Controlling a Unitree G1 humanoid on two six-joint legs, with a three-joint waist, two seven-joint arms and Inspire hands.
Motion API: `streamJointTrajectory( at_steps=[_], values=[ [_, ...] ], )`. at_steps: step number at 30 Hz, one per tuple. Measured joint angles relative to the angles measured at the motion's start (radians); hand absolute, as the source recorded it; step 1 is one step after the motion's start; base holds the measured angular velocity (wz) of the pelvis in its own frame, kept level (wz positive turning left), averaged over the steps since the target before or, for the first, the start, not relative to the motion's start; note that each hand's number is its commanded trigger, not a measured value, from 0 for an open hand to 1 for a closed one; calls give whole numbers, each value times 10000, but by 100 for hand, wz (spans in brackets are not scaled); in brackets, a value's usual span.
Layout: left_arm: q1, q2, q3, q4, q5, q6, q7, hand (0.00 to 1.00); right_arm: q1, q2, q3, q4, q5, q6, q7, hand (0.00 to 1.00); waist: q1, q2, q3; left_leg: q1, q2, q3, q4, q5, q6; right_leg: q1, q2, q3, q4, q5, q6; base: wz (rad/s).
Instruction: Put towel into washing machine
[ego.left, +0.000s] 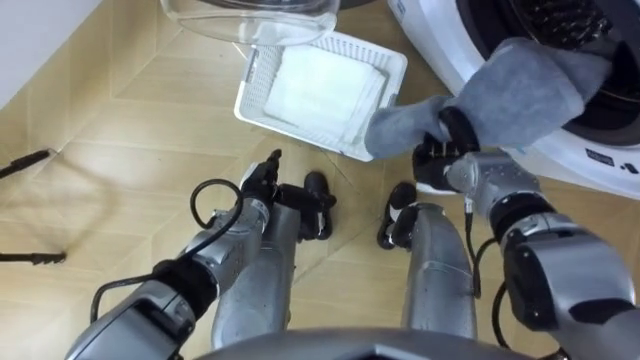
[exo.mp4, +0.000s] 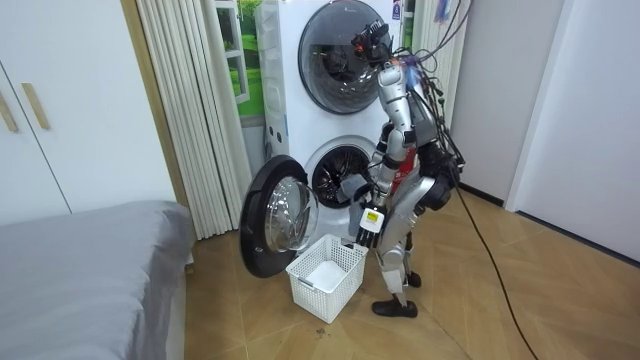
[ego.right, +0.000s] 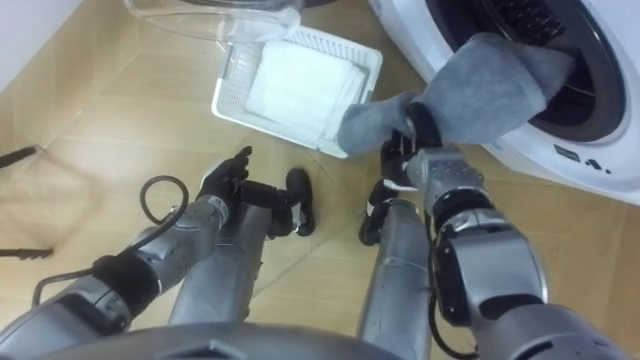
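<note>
A grey towel (ego.left: 520, 85) hangs from my right hand (ego.left: 445, 150), whose fingers are shut on its lower part. The towel's upper end lies over the rim of the washing machine's (ego.left: 450, 40) dark drum opening (ego.left: 600, 100) at the upper right. My left hand (ego.left: 262, 180) hangs low beside my left leg, fingers relaxed and holding nothing. In the room view I stand bent slightly forward in front of the lower machine (exo.mp4: 335, 160) of a stacked pair, the towel (exo.mp4: 352, 187) at its mouth.
A white slatted basket (ego.left: 255, 70) with a white folded cloth (ego.left: 320, 90) stands on the wooden floor just ahead of my feet. The machine's round door (exo.mp4: 275, 215) swings open to my left, over the basket. A bed (exo.mp4: 90, 270) and curtains (exo.mp4: 190, 100) lie further off.
</note>
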Motion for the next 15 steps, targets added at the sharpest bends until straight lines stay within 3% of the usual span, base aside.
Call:
streamJointTrajectory(
  at_steps=[7, 13, 14, 15],
  values=[
    [84, -29, -5, 183, -203, -51, -226, 0, 254, 22, -4, 145, 15, -7, 261, 100, -80, 15, -15, 541, 3, -1, -281, 18, -7, 590, 24, -7, -309, 15, 25, 0],
    [10, -186, 372, 441, -184, 14, -429, 0, -57, -461, -355, 127, -64, 28, 279, 100, -111, 13, -20, 480, -17, -31, -161, 38, 15, 574, -52, -44, -274, 24, 52, 3],
    [14, -185, 371, 441, -185, 25, -423, 0, -175, -567, -496, 126, -56, 90, 344, 72, -154, 3, -21, 475, -44, -28, -131, 38, 16, 551, -69, -25, -150, 7, 78, 4],
    [19, -183, 382, 441, -174, 26, -417, 0, -271, -620, -580, 125, -69, 116, 360, 36, -183, -3, -20, 470, -104, -28, -137, 43, 24, 527, -89, -18, -132, 0, 87, 8]
  ],
)
